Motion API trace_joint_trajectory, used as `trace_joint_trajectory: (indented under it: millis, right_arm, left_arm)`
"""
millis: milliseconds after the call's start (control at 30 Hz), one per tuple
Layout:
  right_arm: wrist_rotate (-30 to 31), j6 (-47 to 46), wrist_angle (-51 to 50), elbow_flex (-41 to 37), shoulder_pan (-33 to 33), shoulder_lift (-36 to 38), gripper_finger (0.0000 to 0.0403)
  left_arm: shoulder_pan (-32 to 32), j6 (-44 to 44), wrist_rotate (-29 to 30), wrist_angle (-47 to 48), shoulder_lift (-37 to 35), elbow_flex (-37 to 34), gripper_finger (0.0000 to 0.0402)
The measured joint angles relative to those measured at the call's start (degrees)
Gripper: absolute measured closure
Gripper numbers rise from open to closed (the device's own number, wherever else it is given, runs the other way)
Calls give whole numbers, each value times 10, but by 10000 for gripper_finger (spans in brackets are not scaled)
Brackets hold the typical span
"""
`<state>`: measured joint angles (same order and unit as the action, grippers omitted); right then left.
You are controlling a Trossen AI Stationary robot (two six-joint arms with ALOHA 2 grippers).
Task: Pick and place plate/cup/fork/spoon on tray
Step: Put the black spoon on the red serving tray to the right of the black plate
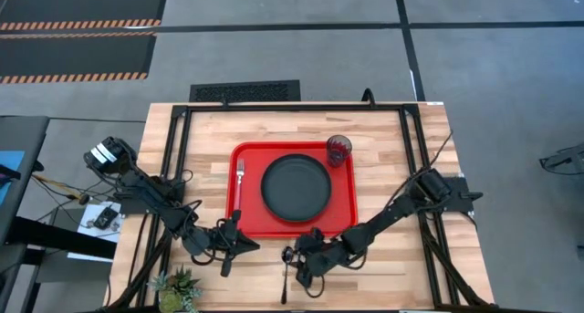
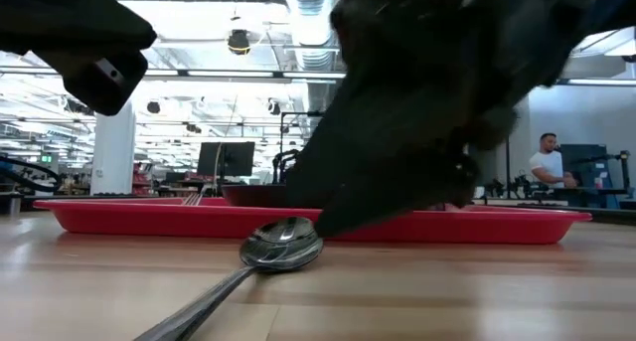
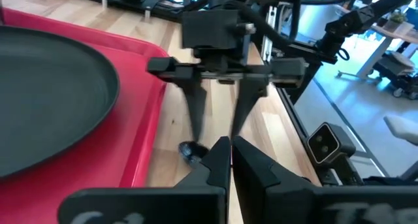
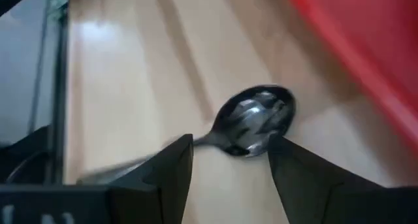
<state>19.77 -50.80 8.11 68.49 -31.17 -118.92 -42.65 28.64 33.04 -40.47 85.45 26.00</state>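
Note:
The dark metal spoon (image 1: 285,278) lies flat on the wooden table in front of the red tray (image 1: 245,224), its bowl (image 4: 256,121) toward the tray. My right gripper (image 4: 228,145) is open and points down, just above the spoon and to its right; it also shows in the high view (image 1: 294,258). My left gripper (image 3: 228,144) is shut and empty, raised by the tray's near left corner (image 1: 245,246). On the tray lie the black plate (image 1: 296,187), the fork (image 1: 240,172) at its left and the tinted cup (image 1: 338,150) at its far right corner.
A small potted plant (image 1: 179,290) stands at the table's near left corner. A black frame (image 1: 179,158) runs along the table's left and right sides. In the low view a person (image 2: 545,167) stands far off in the room behind.

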Motion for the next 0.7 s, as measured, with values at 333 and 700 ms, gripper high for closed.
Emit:
trace_joint_trajectory:
  millis: [333, 700]
  right_arm:
    - [14, 12, -33, 25, 20, -15, 194]
    - [13, 42, -15, 25, 34, -15, 209]
  left_arm:
    - [-1, 4, 0, 8, 0, 0, 400]
    - [-1, 5, 0, 8, 0, 0, 400]
